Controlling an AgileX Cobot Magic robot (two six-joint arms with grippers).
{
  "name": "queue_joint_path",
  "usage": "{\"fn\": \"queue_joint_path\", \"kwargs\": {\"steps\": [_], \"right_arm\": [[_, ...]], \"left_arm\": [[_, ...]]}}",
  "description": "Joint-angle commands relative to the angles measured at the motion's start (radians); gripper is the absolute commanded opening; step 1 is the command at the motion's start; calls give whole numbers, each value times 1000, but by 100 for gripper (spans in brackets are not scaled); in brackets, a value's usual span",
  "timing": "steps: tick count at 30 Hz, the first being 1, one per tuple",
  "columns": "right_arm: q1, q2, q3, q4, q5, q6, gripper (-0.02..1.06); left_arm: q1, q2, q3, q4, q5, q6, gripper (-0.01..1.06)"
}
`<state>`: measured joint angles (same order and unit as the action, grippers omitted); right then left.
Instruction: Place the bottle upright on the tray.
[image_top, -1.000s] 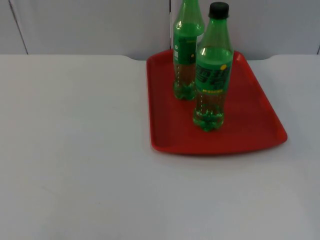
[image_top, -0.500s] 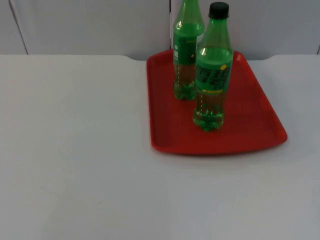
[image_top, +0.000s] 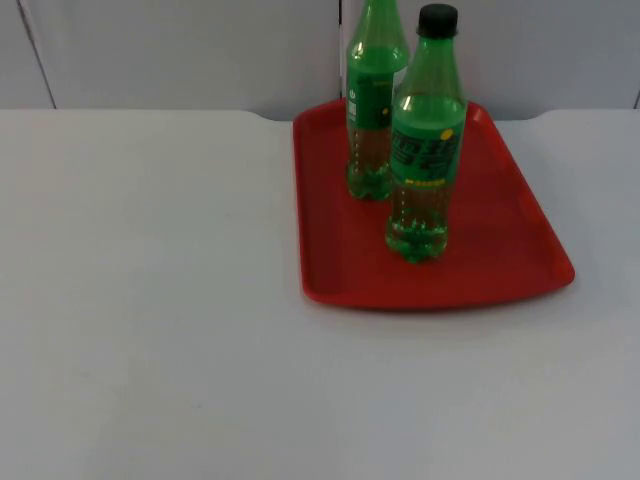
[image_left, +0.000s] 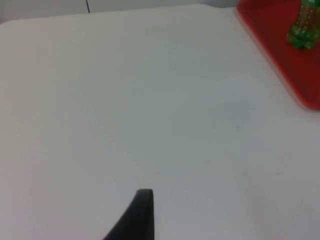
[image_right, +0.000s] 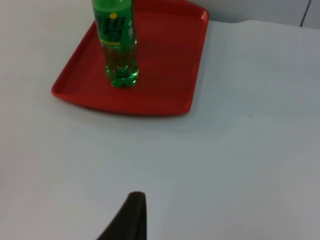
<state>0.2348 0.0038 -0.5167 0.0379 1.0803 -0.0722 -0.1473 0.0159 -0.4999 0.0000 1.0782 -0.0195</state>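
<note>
Nothing altered across the last second — red tray (image_top: 520, 250) and both green bottles fixed in place, upper right of centre in the top view. Near bottle (image_top: 425, 150), black-capped, upright on the tray; far bottle (image_top: 372, 110) upright just behind it, toward the grey partition wall (image_top: 180, 50). Judged from this arrangement: placement apparently complete, both arms withdrawn and waiting.

Left gripper (image_left: 142, 210): one black fingertip over bare white table (image_top: 150, 300), well apart from the tray edge — jaw opening impossible to tell, nothing seen held. Right gripper (image_right: 131, 212): likewise a single fingertip over the table, facing the tray with a bottle standing on it, opening impossible to tell.

Surroundings: white table top, unmarked apart from faint specks. No obstacle between either gripper and the tray.
</note>
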Motion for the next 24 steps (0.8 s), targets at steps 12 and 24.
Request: {"fn": "queue_joint_path", "kwargs": {"steps": [12,24], "right_arm": [[-3,-4,0,-13,0,13,105],[-3,-4,0,-61,0,80,105]], "left_arm": [[-3,-6,3,12,-3,-5,102],[-3,-6,3,12,-3,-5,102]]}}
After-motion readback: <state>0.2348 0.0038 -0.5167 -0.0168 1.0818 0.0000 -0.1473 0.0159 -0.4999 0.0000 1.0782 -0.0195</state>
